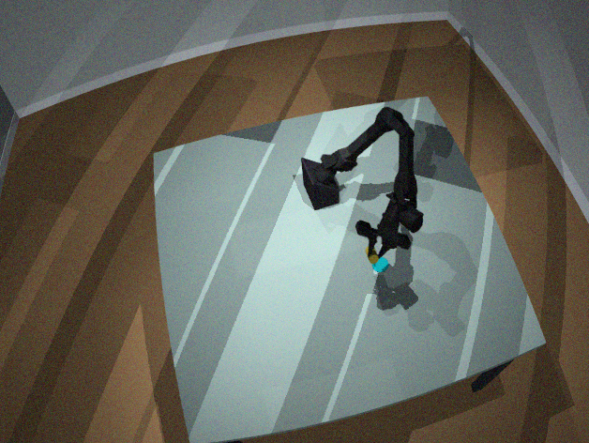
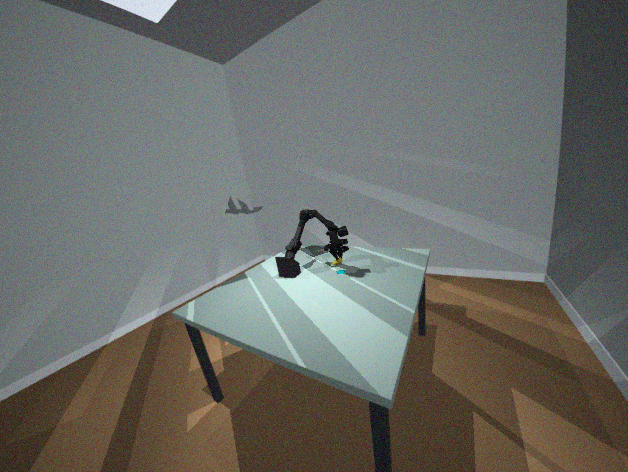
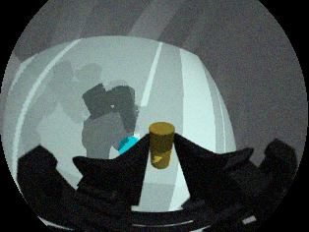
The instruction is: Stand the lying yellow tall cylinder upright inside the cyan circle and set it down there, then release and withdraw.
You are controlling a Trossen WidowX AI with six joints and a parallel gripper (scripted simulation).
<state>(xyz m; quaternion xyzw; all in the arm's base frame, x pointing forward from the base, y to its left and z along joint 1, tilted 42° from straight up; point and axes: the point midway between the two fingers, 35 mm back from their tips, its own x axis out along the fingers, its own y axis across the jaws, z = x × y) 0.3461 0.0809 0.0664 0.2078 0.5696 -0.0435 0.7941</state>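
The yellow tall cylinder is held between the fingertips of my gripper, which is shut on it. The cylinder looks tilted in the exterior view, neither flat nor upright, and appears raised off the table. Part of it is hidden by the fingers in the top view. The flat cyan circle lies on the table just beside the cylinder in the top and exterior views. In the wrist view it shows left of the cylinder, partly hidden by the left finger.
The pale table carries the black arm base. Shadows of the arm and light stripes cross the table around the circle. The table's edges show in the top and exterior views.
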